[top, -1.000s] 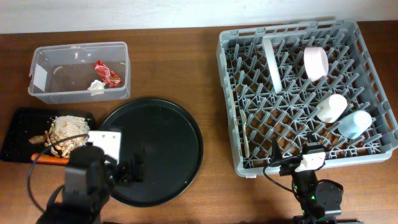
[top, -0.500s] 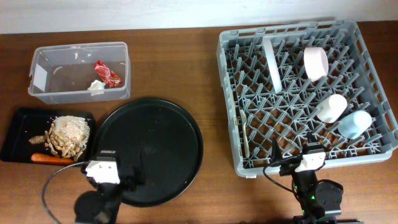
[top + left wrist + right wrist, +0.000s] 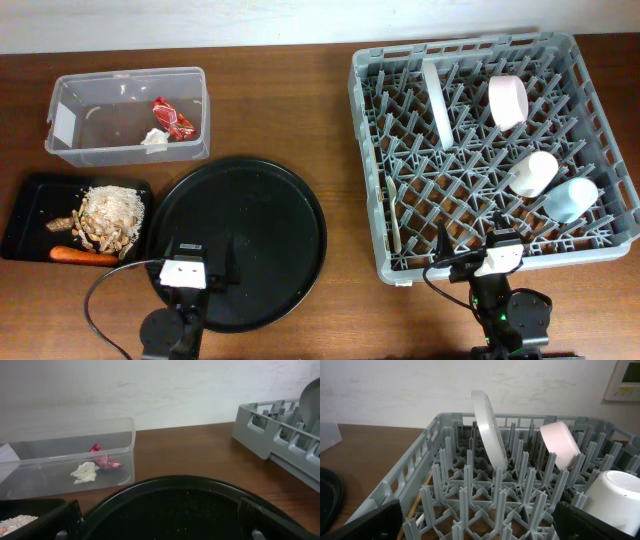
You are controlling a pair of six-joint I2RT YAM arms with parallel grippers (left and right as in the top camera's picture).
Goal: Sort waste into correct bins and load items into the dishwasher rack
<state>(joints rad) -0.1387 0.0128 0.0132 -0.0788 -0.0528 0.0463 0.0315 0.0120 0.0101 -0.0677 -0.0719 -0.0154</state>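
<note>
The clear tub point(image 3: 125, 115) holds the red wrapper point(image 3: 172, 117) and the white paper bit point(image 3: 154, 138); the tub point(image 3: 65, 457) also shows in the left wrist view. The black tray point(image 3: 22, 215) holds crumbs point(image 3: 110, 212), the carrot point(image 3: 82, 256) and a brown scrap point(image 3: 58, 224). The grey rack point(image 3: 372, 150) holds the white plate point(image 3: 436, 100), pink bowl point(image 3: 508, 100), white cup point(image 3: 533, 172), blue cup point(image 3: 572, 198) and wooden stick point(image 3: 394, 215). My left gripper point(image 3: 192, 283) is open and empty, well above the round tray. My right gripper point(image 3: 490, 252) is open and empty at the rack's front wall.
The large round black tray point(image 3: 250, 235) lies between the bins and the rack, bare except for a few specks point(image 3: 190, 510). Brown table shows around everything. A wall stands behind the table. The rack's upright pegs point(image 3: 495, 495) fill the right wrist view.
My left arm has come down a little and turned, still well above the round tray. The right arm has not moved.
</note>
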